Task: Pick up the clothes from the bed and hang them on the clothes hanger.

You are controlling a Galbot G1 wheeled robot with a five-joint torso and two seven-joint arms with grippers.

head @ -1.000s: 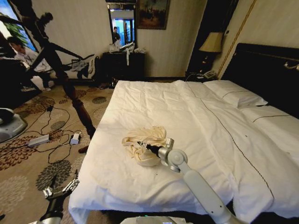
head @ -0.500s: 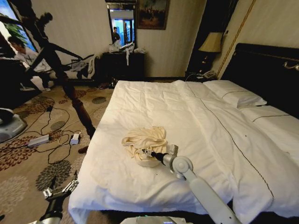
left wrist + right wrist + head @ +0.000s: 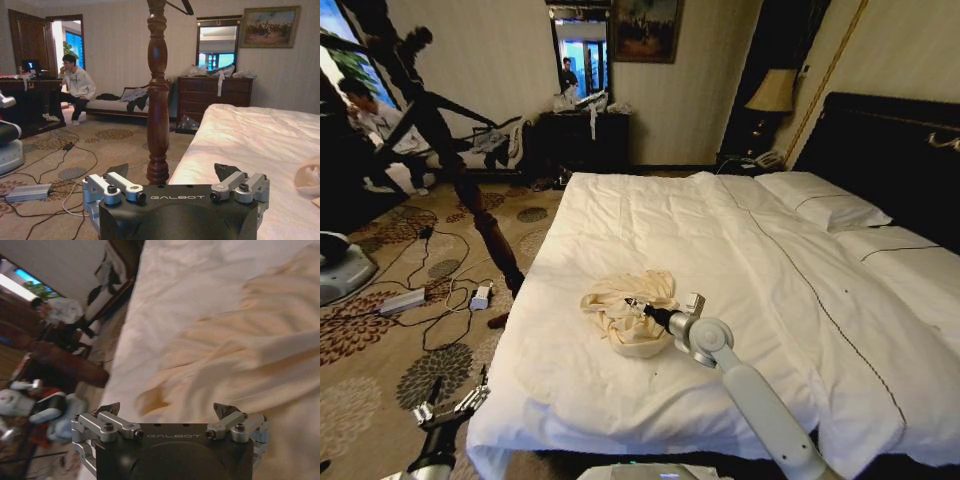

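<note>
The clothes point(image 3: 628, 310) lie crumpled in a loose cream heap on the white duvet of the bed point(image 3: 740, 260), toward its near left part, well short of the pillows point(image 3: 825, 205) at the far right by the black headboard point(image 3: 895, 150). My right gripper point(image 3: 632, 305) reaches from the near side with its tip right at the heap, over the middle of the bundle. In the right wrist view my right gripper point(image 3: 167, 410) has its fingers point(image 3: 226, 410) spread wide apart with nothing between them, and the pale folds of the clothes point(image 3: 235, 345) spread just beyond the tips, with bare duvet on the far side of them. I cannot tell whether the tips touch the cloth.

My left gripper point(image 3: 450, 410) hangs low over the patterned carpet point(image 3: 380, 330) off the near left corner of the bed. In the left wrist view its fingers point(image 3: 116, 170) are also spread, holding nothing, with a turned wooden post point(image 3: 157, 95) standing just beyond them beside the edge of the bed point(image 3: 250, 135). A small part of the clothes point(image 3: 309, 177) shows on the duvet at the far right.
</note>
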